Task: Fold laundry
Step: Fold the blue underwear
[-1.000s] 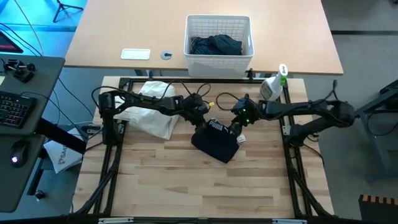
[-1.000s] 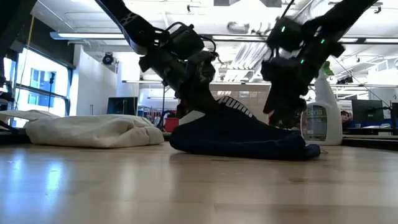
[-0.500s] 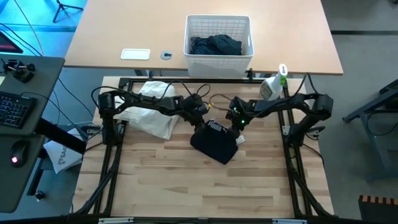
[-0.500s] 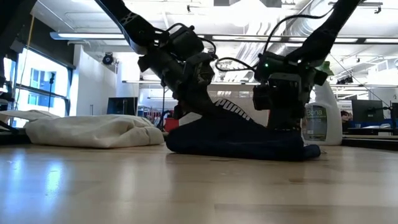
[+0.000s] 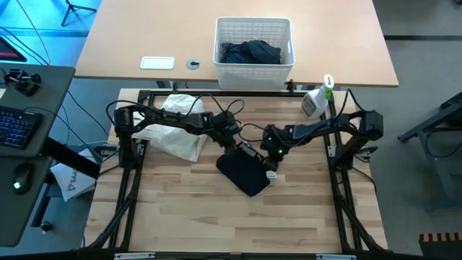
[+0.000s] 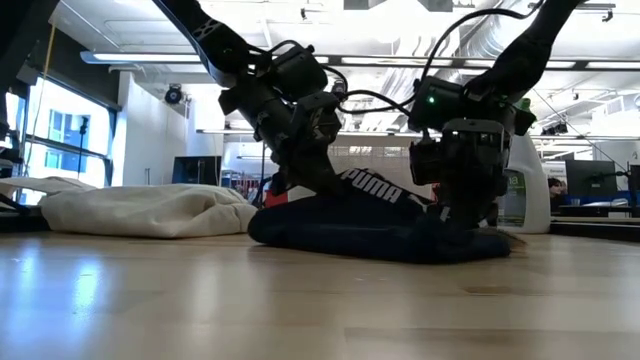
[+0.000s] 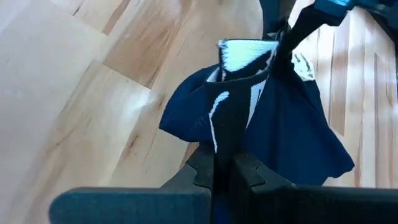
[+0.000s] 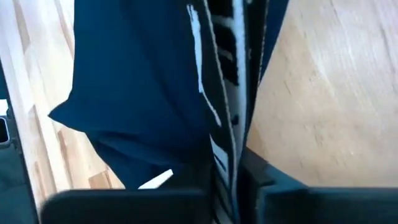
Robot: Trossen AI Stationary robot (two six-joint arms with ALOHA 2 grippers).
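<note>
One white lattice plastic basket (image 5: pixel 254 30) holds dark crumpled garments (image 5: pixel 250 52); on the wooden bench (image 5: pixel 180 209), left gripper (image 5: pixel 235 143) and right gripper (image 5: pixel 269 154) each clench the navy white-lettered garment (image 5: pixel 245 172).

Bright windows (image 6: pixel 60 140) left, ceiling strip lights (image 6: pixel 180 58) overhead

the wooden table (image 5: pixel 180 209) carries a dark garment (image 5: pixel 244 173) near its middle, a white cloth (image 5: pixel 177 137) and a spray bottle (image 5: pixel 315 101).
</note>
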